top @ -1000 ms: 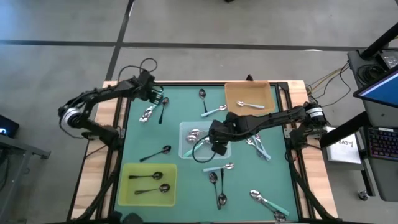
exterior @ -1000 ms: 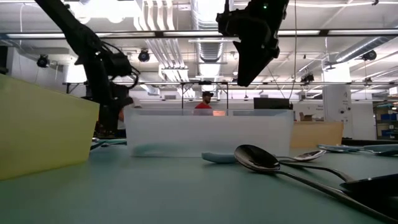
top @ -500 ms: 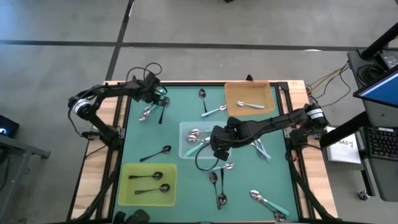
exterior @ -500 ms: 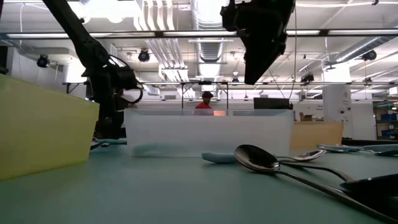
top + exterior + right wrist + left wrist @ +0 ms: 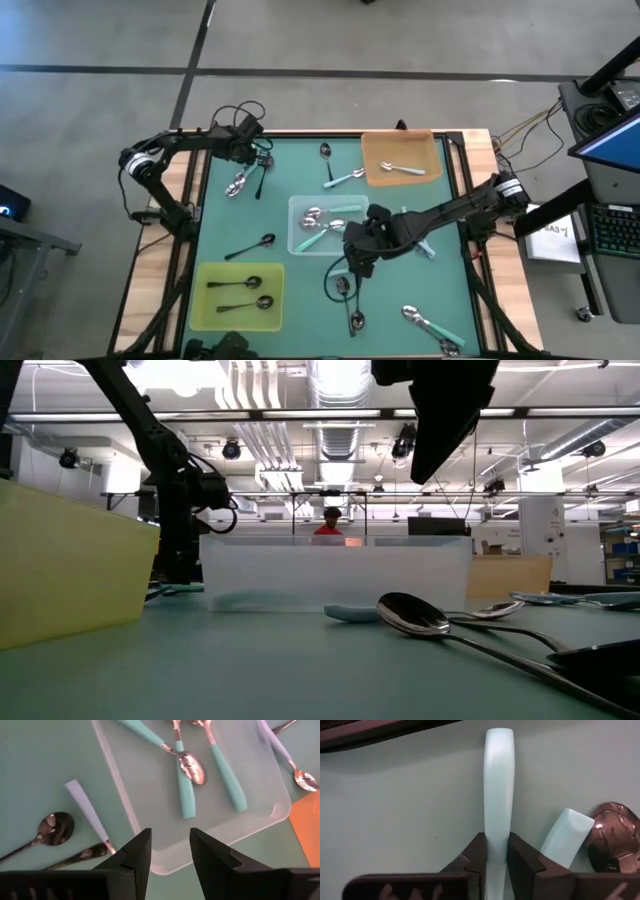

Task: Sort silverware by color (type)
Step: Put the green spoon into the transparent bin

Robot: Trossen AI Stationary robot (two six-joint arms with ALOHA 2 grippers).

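My left gripper [image 5: 256,157] is at the table's far left, shut on a teal-handled spoon [image 5: 498,795]. A second teal handle [image 5: 566,836] and a shiny spoon bowl [image 5: 615,840] lie right beside it. My right gripper [image 5: 358,254] hangs open above the mat, just past the near right corner of the clear tray [image 5: 300,245]. That tray holds teal-handled spoons [image 5: 186,785]. The yellow-green tray [image 5: 205,300] holds two dark spoons [image 5: 240,285]. The orange tray [image 5: 430,150] holds one pale spoon [image 5: 402,168]. My left gripper pinches the teal handle [image 5: 498,851] between its two fingers [image 5: 476,857], on the handle's two narrow sides. The fingers come down from above and stand across the handle. The handle's free end reaches out past the fingertips. It lies flat against the green mat.
Loose spoons lie on the mat: a dark one [image 5: 252,245] at the left, several [image 5: 350,295] near my right gripper, more at the near right [image 5: 430,325] and right [image 5: 420,240], and two at the far middle [image 5: 325,152]. A pale-handled spoon [image 5: 85,807] lies beside the clear tray.
My right gripper has gone from above the clear tray toward the table's near edge and stands past the tray's near right corner. My left gripper has edged a little toward the table's right, over the spoons at the far left.
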